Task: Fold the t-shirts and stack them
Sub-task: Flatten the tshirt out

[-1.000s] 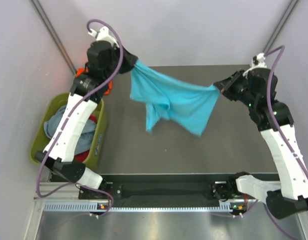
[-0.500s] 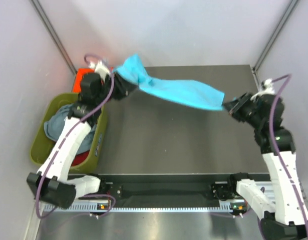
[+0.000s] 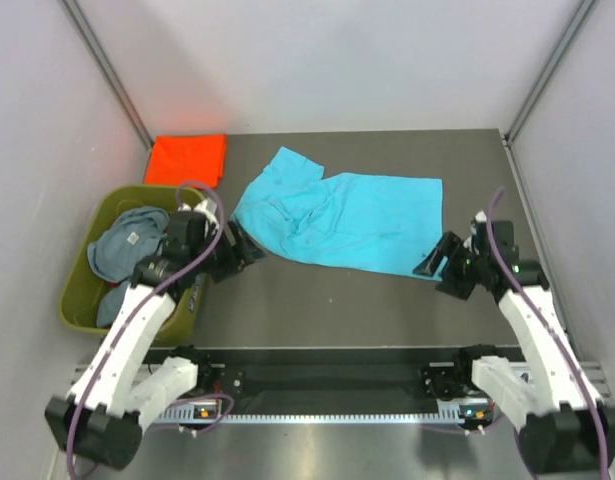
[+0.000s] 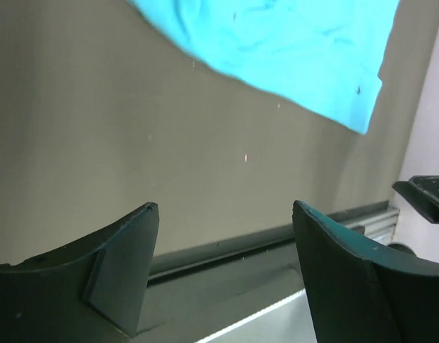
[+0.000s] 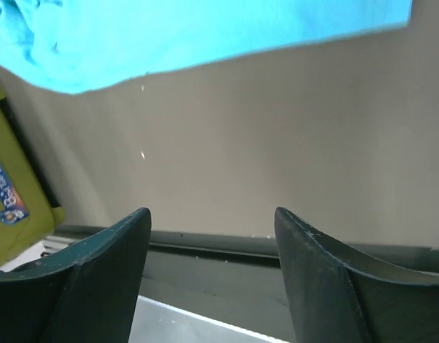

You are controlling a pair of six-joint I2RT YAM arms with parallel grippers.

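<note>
From the top cam, the turquoise t-shirt (image 3: 337, 220) lay spread but rumpled on the surface (image 3: 337, 310). The orange-red t-shirt (image 3: 187, 158) sat folded flat at the far left corner, and the grey-blue t-shirt (image 3: 125, 245) was heaped in the olive-green tub (image 3: 77, 300) off to the left. The left claw (image 3: 255, 250) sat just off the turquoise shirt's near left edge and the right claw (image 3: 423, 268) just off its near right corner, but from up there you couldn't really read the jaws. The wrist cams settled it: both claws stood wide with nothing between the fingers (image 4: 126, 250), just bare surface, the turquoise cloth lying beyond the tips. The right wrist cam also caught a stickered corner of the tub; the left one didn't.
</note>
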